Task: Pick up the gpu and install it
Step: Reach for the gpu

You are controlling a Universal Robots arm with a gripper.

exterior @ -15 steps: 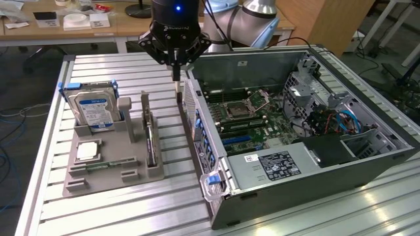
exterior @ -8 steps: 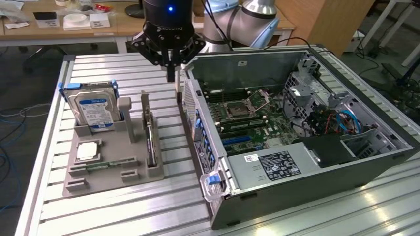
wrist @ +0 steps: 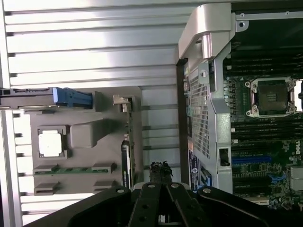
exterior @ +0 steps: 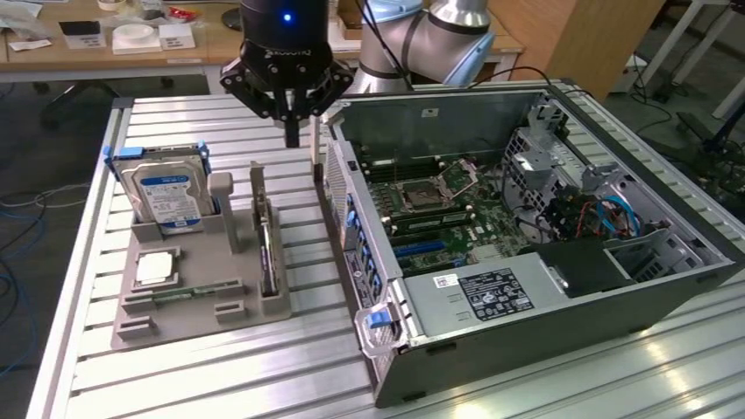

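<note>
Evidently nothing was yet done: the thin, dark green-black gpu card [exterior: 265, 240] was seen upright in the grey plastic holder [exterior: 192, 262], at six o'clock from the black gripper [exterior: 291, 133], closed and empty.

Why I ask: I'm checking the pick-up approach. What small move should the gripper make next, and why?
Probably shift sideways over the gpu: the gripper is shut and empty, hanging between the holder and the computer case, while the gpu stands on edge in the holder.
</note>
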